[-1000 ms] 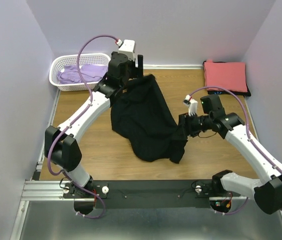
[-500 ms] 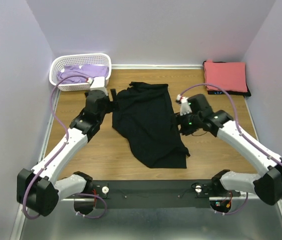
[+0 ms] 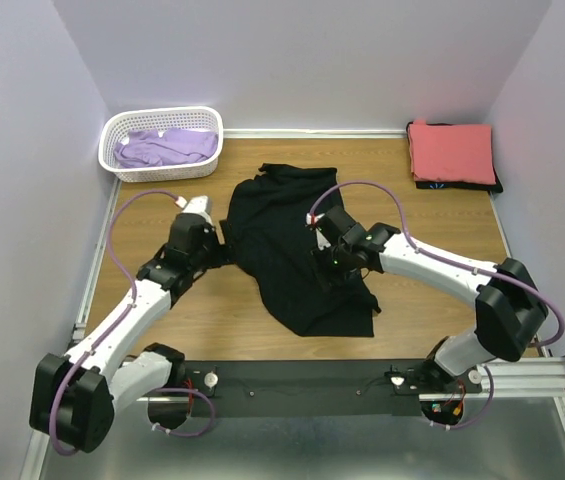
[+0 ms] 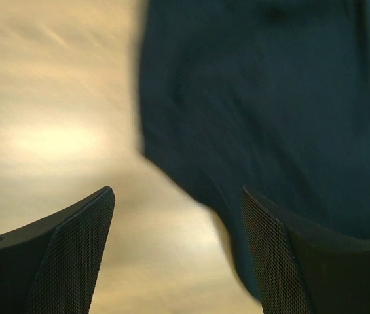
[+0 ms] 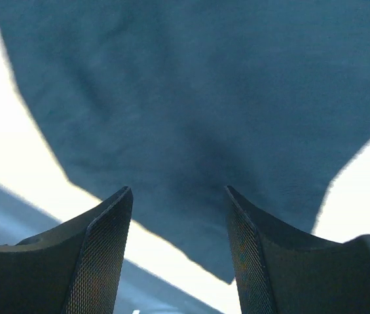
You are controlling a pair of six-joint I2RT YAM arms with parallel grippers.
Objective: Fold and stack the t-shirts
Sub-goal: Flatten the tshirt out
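Claws spread and empty, both poised at the black shirt we mean to fold.

Our left claw [image 3: 220, 245] hangs open just beside the left edge of the black shirt [image 3: 287, 215], which lies rumpled but mostly flat on the desk [image 3: 442, 215]. Our right claw [image 3: 326, 268], fingers apart too, sits low over the cloth's middle, pinching nothing. We judge the shirt lies spread here so its edges can be pinched and straightened. Far beyond the right claw a folded red shirt [image 3: 450, 150] rests on a dark shirt [image 3: 462, 184], likely the stack. Beyond the left claw a purple shirt [image 3: 167, 148] waits in the basket [image 3: 162, 112].
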